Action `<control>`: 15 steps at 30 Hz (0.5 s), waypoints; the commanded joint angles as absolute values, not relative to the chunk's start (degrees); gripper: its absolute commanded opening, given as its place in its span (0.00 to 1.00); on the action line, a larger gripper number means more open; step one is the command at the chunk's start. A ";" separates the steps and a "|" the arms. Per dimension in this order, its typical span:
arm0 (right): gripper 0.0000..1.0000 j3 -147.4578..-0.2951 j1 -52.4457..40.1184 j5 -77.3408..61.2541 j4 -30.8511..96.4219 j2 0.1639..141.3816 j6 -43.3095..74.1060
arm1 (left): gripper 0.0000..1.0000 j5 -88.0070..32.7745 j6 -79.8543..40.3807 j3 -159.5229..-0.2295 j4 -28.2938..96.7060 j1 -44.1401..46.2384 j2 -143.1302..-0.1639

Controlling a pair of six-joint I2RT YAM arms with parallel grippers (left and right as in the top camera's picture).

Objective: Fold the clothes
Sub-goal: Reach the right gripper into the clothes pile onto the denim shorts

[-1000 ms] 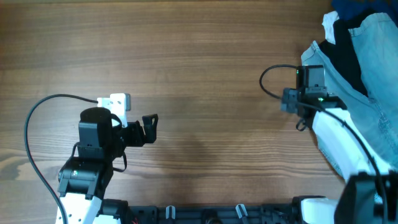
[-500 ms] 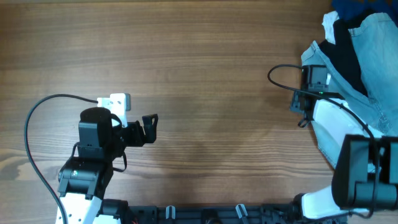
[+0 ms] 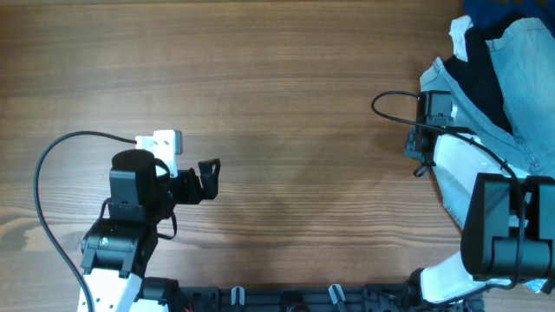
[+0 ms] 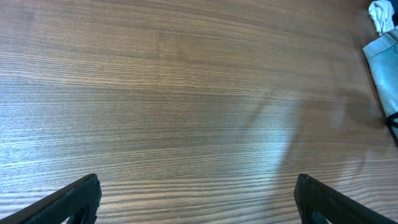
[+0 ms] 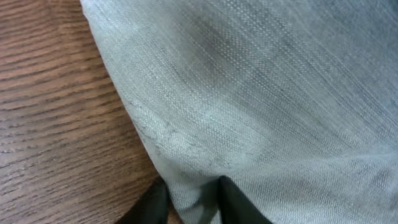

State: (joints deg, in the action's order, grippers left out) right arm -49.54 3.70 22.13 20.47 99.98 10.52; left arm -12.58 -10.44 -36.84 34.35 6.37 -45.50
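Observation:
The clothes, pale light-blue jeans (image 3: 525, 61), lie bunched at the table's right edge. In the right wrist view the denim (image 5: 261, 93) fills most of the frame, its left edge resting on the wood. My right gripper (image 5: 193, 194) has both dark fingers (image 5: 152, 202) pinched on a fold of that edge. From overhead the right gripper (image 3: 436, 102) sits at the jeans' left border. My left gripper (image 3: 208, 178) hovers over bare wood at the left, wide open and holding nothing. In its own view the left gripper (image 4: 198, 202) faces bare table, with the jeans' corner (image 4: 382, 68) far right.
A black garment (image 3: 481, 74) lies on the jeans, with a dark blue cloth (image 3: 490, 10) and a white scrap (image 3: 460, 35) at the top right corner. The wooden table (image 3: 277, 87) spreads between the arms. A black cable (image 3: 390, 100) loops by the right wrist.
The right gripper moved down onto the jeans' edge and its fingers closed on the denim. The left arm stayed still.

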 commanded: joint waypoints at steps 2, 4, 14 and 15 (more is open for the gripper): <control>0.20 -49.93 3.84 22.26 20.40 101.14 11.14 | 1.00 -13.72 -10.98 -38.17 34.17 6.76 -45.56; 0.12 -49.93 3.84 22.50 20.36 101.14 11.27 | 1.00 -13.69 -10.98 -38.17 34.17 6.76 -45.56; 0.04 -51.22 3.81 23.09 22.98 97.43 12.08 | 1.00 -13.67 -10.96 -38.17 34.17 6.76 -45.56; 0.04 -52.07 3.81 23.11 24.25 95.98 11.99 | 1.00 -13.67 -10.98 -38.17 34.15 6.76 -45.56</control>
